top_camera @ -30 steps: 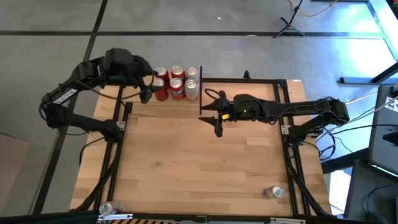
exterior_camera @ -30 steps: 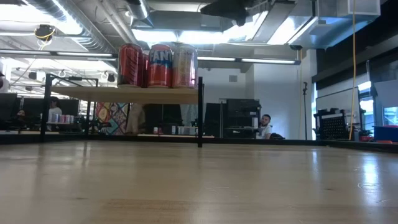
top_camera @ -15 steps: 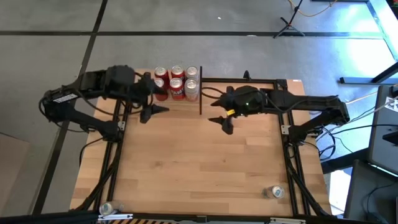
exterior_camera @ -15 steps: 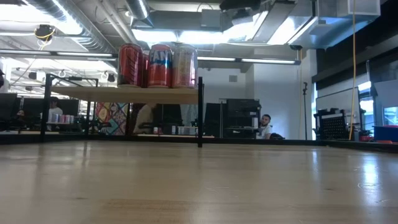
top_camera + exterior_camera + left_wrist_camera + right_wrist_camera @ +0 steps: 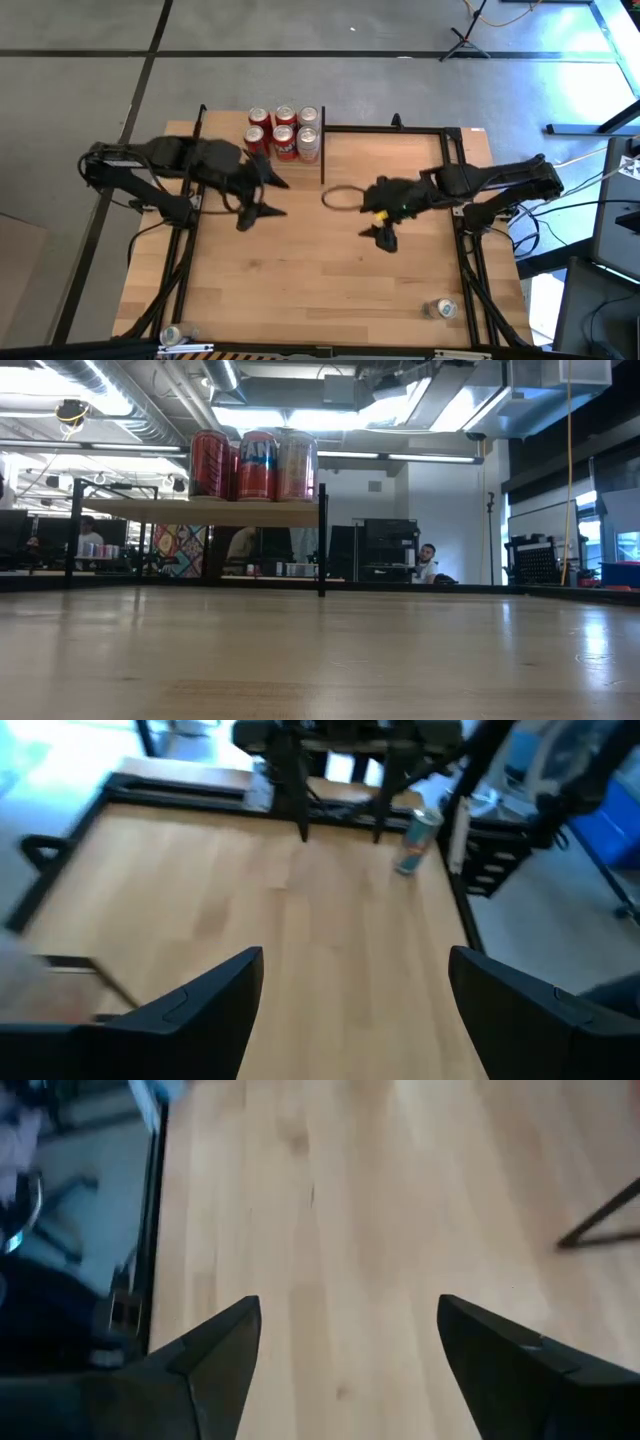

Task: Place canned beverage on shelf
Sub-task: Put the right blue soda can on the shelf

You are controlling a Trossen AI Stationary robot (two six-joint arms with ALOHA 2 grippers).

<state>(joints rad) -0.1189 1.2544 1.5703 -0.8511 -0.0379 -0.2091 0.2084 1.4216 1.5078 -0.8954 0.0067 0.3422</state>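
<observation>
cans [image 5: 283, 133] on shelf [image 5: 225, 142] | left gripper [image 5: 262, 196] jaws wide, empty | right gripper [image 5: 378, 224] jaws wide, empty

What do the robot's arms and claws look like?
Both arms are dark and jointed, like skinny black branches. The left gripper and right gripper each have two black, pointed fingers. The right arm has a small yellow spot near its wrist.

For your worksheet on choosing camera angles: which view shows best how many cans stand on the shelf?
The high view: looking straight down, it shows six cans in two rows on the shelf. The low view shows only the front three side-on and part of a red can behind them. Neither wrist view shows the shelf's cans clearly.
</observation>
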